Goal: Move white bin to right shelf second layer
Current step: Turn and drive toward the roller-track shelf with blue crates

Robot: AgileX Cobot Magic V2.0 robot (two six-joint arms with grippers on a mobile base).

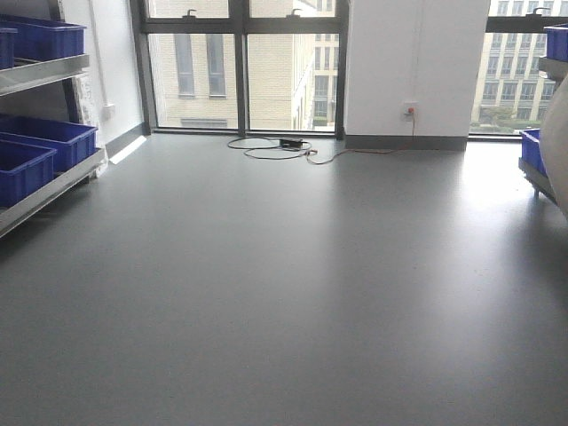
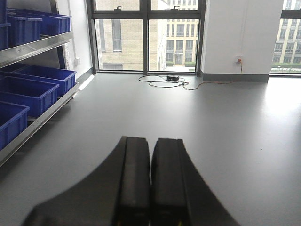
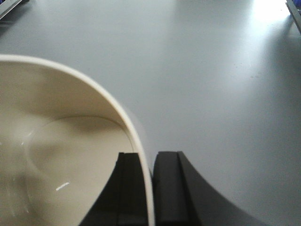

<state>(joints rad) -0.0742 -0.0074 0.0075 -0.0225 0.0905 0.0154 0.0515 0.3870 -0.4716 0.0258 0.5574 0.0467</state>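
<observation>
**Right hand [image 3: 149, 188] grasping the white bin [image 3: 61, 155] by its wall; left hand [image 2: 150, 183] clenched, empty.**

In the right wrist view, we see the right hand angled down toward the grey floor [image 3: 211, 70]. One finger sits inside the white bin and the other outside, so the thin wall and rim are pinched between the pads. The bin fills the lower left of that view, its open mouth facing the camera and the floor behind it. The left hand points roughly level across the floor toward the windows [image 2: 146, 35], both fingers pressed flat together with nothing between them. Blue crates [image 2: 33, 92] sit on the rack [image 2: 37, 47] to its left.
</observation>
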